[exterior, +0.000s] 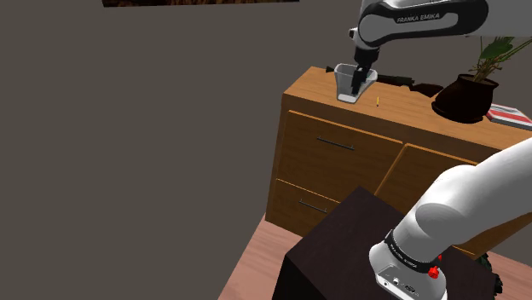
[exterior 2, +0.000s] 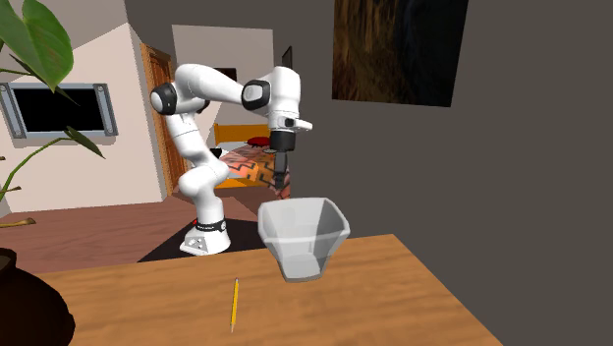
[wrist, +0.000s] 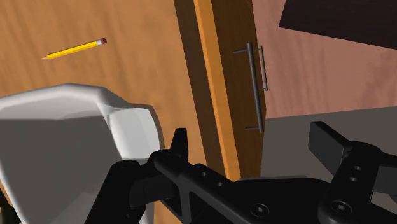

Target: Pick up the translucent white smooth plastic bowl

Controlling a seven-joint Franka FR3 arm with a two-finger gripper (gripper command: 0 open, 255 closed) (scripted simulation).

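Gaping wide, claw (wrist: 251,135) holds nothing, just beside bowl (wrist: 57,140).

pencil (exterior 2: 235,305) beside bowl (exterior 2: 303,236), plant (exterior: 465,95) seemingly well apart

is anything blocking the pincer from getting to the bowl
Nothing visible does. The open pincer hangs right at the rim of the bowl, with nothing between them. The pencil lies on the dresser top apart from the bowl, and the plant pot stands well off to the side.
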